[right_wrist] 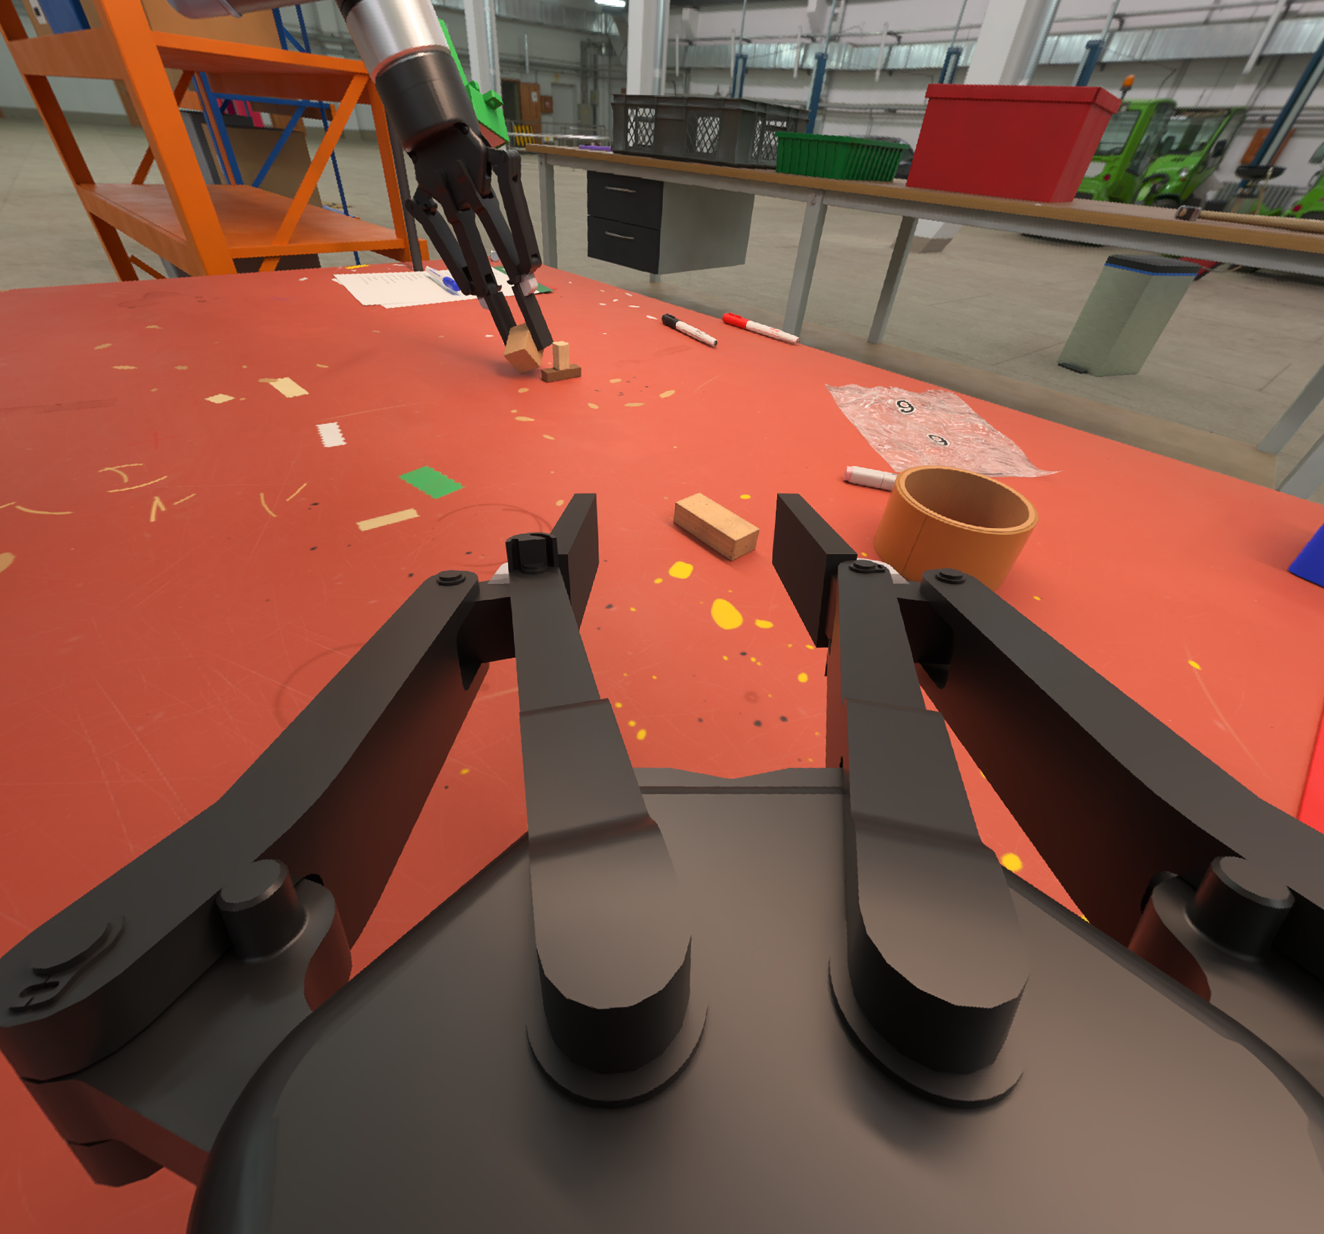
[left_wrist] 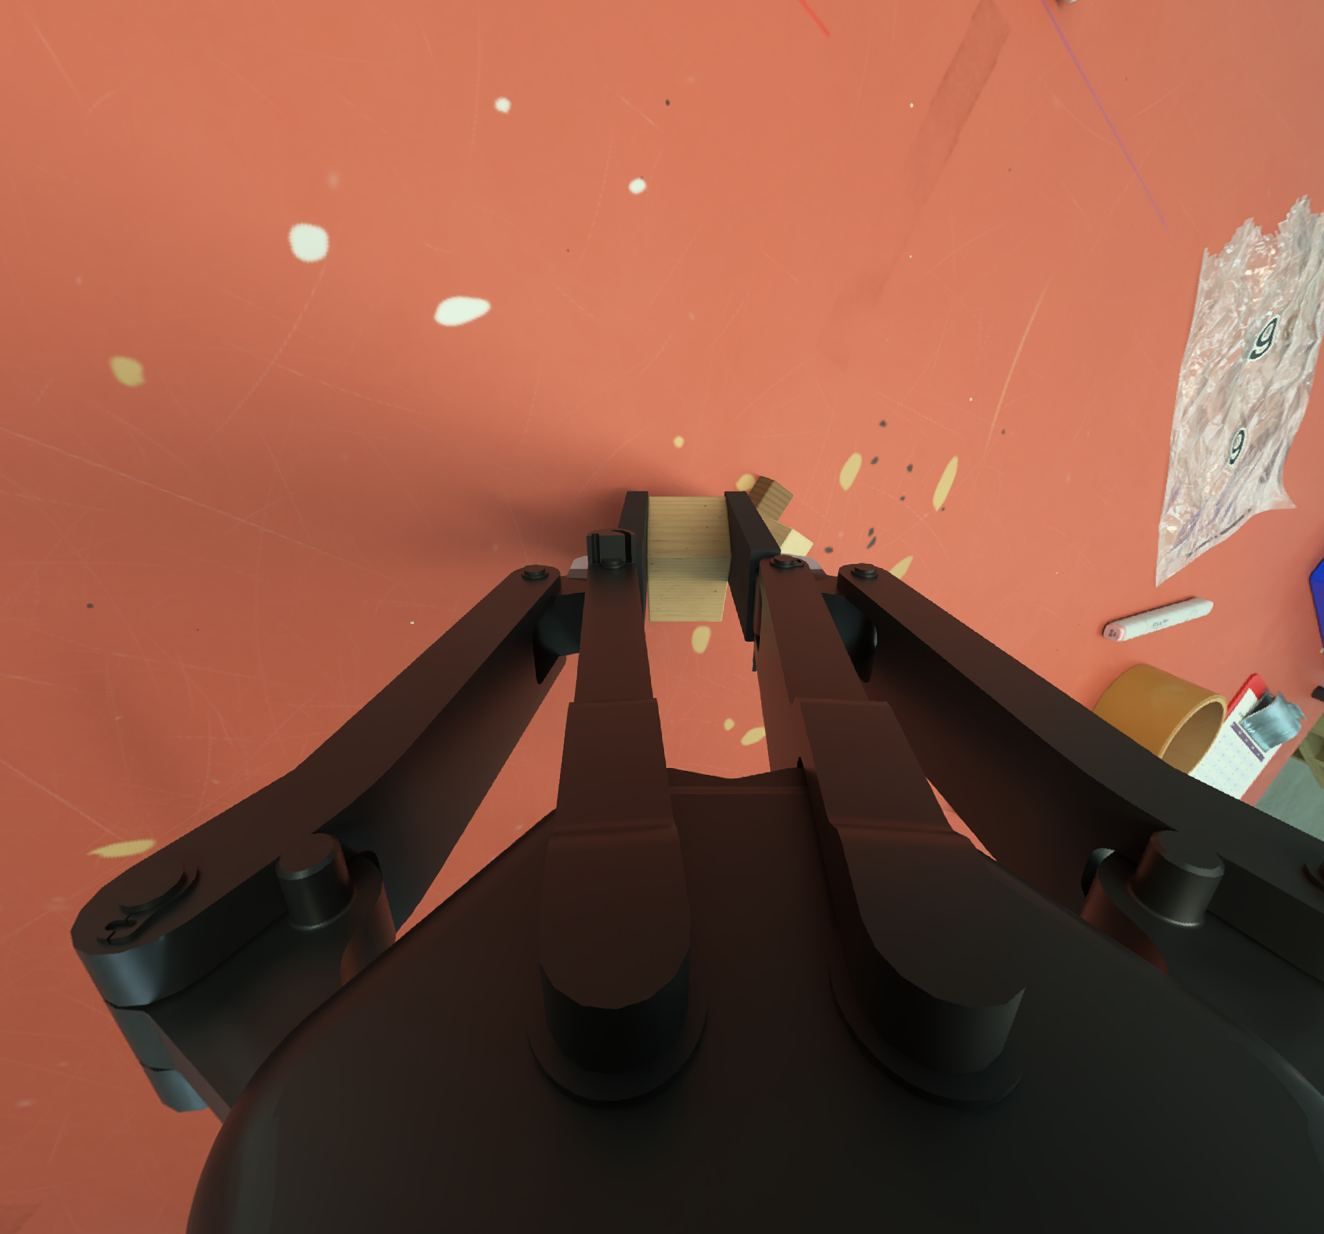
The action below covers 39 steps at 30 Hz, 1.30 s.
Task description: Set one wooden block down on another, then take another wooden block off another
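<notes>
My left gripper (left_wrist: 686,519) is shut on a pale wooden cube (left_wrist: 686,555), held low over the red table. In the right wrist view the same gripper (right_wrist: 526,340) holds the cube (right_wrist: 523,351) just left of a small upright block (right_wrist: 561,354) that stands on a flat darker block (right_wrist: 561,374). That stack shows partly behind the right finger in the left wrist view (left_wrist: 774,501). My right gripper (right_wrist: 684,526) is open and empty above the table, with a long wooden block (right_wrist: 715,525) lying on the table beyond its fingertips.
An orange tape roll (right_wrist: 956,526) and a crumpled plastic bag (right_wrist: 931,430) lie to the right, with a white marker (right_wrist: 869,478) between them. Two markers (right_wrist: 689,330) and papers (right_wrist: 401,286) lie at the far side. The table edge (right_wrist: 1075,404) runs along the right.
</notes>
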Each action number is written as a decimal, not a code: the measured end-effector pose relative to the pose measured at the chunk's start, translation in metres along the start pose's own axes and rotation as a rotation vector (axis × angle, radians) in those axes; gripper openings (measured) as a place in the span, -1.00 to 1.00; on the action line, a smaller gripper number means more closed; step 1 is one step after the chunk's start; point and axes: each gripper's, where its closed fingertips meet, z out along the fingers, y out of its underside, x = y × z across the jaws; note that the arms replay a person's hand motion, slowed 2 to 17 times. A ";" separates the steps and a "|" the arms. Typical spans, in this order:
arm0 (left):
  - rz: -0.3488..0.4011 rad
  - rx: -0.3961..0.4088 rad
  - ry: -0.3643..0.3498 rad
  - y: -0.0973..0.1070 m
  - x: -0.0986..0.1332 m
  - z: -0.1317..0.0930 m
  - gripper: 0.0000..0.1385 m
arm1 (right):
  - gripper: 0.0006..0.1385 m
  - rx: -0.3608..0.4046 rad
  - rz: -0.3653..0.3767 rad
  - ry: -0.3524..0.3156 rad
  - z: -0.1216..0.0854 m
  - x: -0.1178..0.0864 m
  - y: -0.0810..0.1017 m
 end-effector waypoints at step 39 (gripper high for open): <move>0.508 0.185 0.139 -0.008 0.045 -0.054 -0.59 | -0.08 0.000 0.002 0.004 0.007 -0.008 -0.011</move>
